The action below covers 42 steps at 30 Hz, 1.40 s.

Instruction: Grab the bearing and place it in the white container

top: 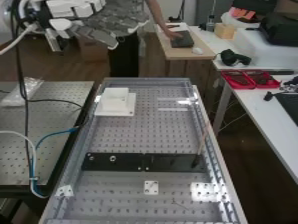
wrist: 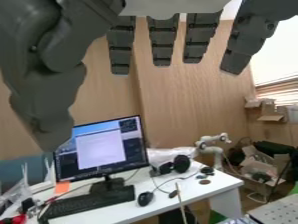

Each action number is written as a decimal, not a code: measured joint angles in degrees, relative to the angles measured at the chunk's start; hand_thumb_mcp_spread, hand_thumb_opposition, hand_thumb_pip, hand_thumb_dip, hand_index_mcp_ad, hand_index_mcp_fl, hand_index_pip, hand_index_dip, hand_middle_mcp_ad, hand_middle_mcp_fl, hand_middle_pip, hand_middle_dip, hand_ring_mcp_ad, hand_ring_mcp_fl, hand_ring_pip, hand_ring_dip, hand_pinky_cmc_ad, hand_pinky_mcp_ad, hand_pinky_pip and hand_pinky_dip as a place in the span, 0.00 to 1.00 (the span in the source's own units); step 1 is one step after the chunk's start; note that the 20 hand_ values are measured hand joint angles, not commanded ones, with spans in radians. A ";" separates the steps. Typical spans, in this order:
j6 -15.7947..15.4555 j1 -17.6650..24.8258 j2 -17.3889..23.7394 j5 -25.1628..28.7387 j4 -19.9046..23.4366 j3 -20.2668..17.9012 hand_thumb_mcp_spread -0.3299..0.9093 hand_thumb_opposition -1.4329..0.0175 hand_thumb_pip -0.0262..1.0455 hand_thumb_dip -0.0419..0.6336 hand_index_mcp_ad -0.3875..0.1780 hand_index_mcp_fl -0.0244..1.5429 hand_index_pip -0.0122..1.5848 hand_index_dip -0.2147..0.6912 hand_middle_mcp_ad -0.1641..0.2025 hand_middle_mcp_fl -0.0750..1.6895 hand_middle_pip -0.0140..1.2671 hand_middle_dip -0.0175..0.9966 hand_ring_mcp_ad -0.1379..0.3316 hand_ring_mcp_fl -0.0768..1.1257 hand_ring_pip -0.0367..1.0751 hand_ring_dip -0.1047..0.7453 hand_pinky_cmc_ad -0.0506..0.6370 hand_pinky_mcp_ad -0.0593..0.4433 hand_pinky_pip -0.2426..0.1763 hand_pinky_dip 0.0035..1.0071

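1. The bench [top: 126, 197] has a perforated metal top under a clear, glossy sheet that throws back bright patches of light; metal rails run along its sides.
2. To its left, near it, is a second metal table [top: 50, 145] with rows of small holes. A crinkled clear bag [top: 22, 92] and black and blue cables lie on it.
3. Behind the bench, over a brown floor, stands a pale wooden desk [top: 171, 52] with a dark laptop [top: 181, 40] and a white mouse [top: 197, 50]. On the right, a smooth white desk [top: 256, 112] carries red trays [top: 241, 80].
4. The wrist view looks onto wood-grained panels [wrist: 163, 100], a bright window with slatted blinds [wrist: 278, 89], cardboard boxes [wrist: 271, 117] and another white desk with a lit monitor [wrist: 100, 149], a black keyboard [wrist: 86, 204] and headphones [wrist: 174, 165].
5. The hand [top: 120, 21] is at the upper left of the high view, well above the bench. Its dark grey, segmented fingers [wrist: 161, 42] are straight and spread, the thumb apart from them; it has hold of nothing.
6. The white container [top: 116, 101], matt and boxy on a square base, sits at the far left of the bench top. What is inside it I cannot tell, nor where the bearing is.
7. The bar [top: 163, 162] is flat and black. On it stand the smaller nut [top: 91, 158] and the larger nut [top: 113, 158], both small, round and metallic.
8. A thin stick [top: 202, 142] rises at a slant from the bar's right end. Nearer lies a small white plate [top: 151, 187] with holes.
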 joint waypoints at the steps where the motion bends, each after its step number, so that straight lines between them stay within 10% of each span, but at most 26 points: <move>1: -0.31 -0.50 -0.11 -0.49 -0.23 0.32 0.45 0.46 0.53 0.32 0.40 0.13 0.08 0.45 0.65 0.05 0.11 0.14 0.58 0.08 0.11 0.13 0.60 0.70 0.36 0.25; 42: 1.41 -17.86 -7.54 -15.68 4.34 1.58 0.45 0.46 0.53 0.30 0.40 0.09 0.08 0.42 0.65 0.04 0.11 0.14 0.58 0.08 0.12 0.14 0.62 0.71 0.36 0.25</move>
